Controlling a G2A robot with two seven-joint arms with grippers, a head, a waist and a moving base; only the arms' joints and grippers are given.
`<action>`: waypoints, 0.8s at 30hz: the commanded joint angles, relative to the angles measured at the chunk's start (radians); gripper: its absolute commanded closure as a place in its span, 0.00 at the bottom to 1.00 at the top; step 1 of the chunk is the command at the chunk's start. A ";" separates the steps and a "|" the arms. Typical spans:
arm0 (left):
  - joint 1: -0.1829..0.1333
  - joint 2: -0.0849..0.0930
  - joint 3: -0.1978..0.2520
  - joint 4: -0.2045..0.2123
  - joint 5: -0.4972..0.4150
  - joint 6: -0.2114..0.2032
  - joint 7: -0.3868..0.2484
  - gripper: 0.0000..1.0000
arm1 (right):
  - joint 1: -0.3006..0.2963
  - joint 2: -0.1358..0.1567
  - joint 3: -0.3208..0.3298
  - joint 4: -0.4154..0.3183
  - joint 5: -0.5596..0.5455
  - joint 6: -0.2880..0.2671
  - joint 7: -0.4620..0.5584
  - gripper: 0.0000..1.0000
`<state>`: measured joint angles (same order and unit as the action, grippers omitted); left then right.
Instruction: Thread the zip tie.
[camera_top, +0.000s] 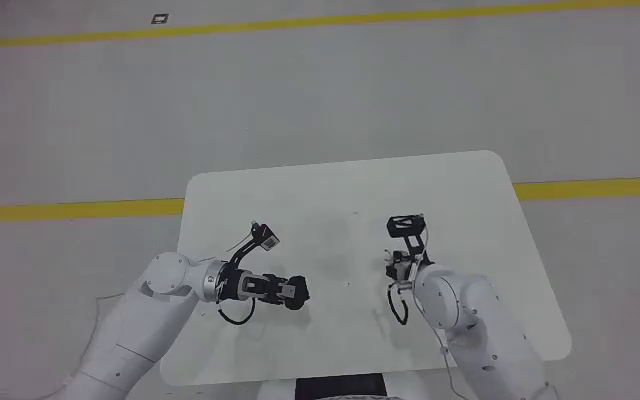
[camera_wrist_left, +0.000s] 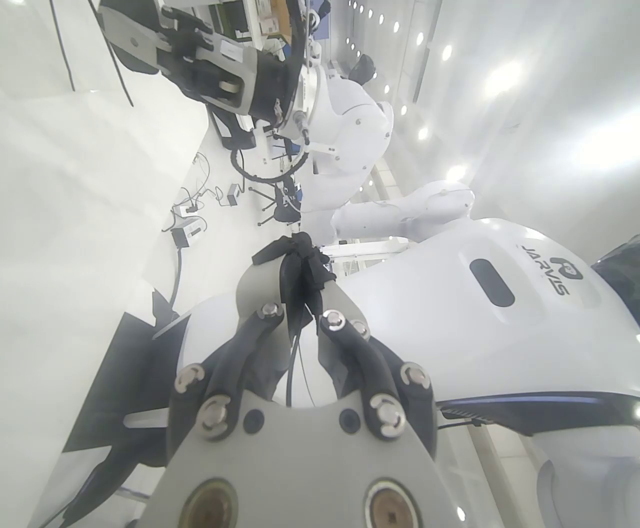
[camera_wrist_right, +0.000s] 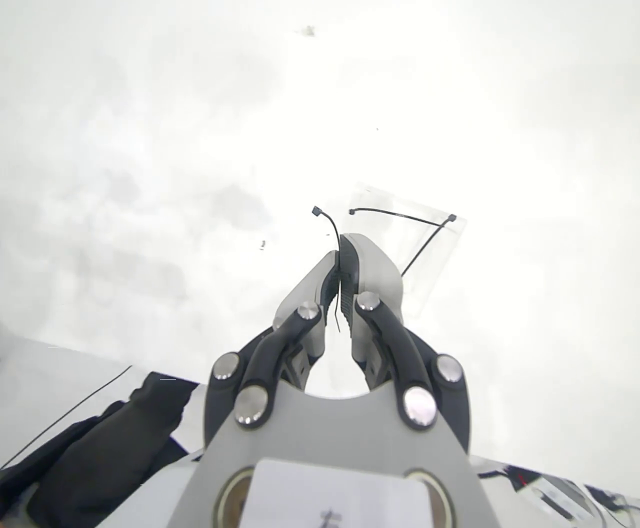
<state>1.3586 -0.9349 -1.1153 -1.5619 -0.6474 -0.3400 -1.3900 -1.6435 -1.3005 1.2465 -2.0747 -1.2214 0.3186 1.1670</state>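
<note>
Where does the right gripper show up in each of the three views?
Top view: the right gripper is over the middle of the table, beside the left gripper.
Left wrist view: the right gripper is farther off, beyond the left gripper.
Right wrist view: the right gripper is near and central, shut on a zip tie.
Shared landmark: the white table.

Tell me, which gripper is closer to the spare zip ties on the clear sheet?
Right. The right gripper, shut on a zip tie, is just short of the spare zip ties; the left gripper is farther off across the table.
</note>
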 joint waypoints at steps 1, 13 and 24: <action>0.000 0.000 0.000 0.000 0.000 0.000 0.000 1.00 | -0.013 0.002 0.031 -0.011 0.075 -0.022 -0.017 1.00; 0.000 0.000 0.000 0.000 0.000 0.000 0.000 1.00 | -0.018 0.002 0.043 -0.015 0.094 -0.030 -0.023 1.00; 0.006 -0.006 0.022 -0.010 0.019 0.000 0.098 1.00 | -0.087 -0.010 0.104 -0.073 0.386 -0.008 -0.258 1.00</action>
<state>1.3638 -0.9390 -1.0943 -1.5737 -0.6232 -0.3351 -1.3181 -1.7135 -1.3079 1.3425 -2.1282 -0.9133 0.3216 0.9536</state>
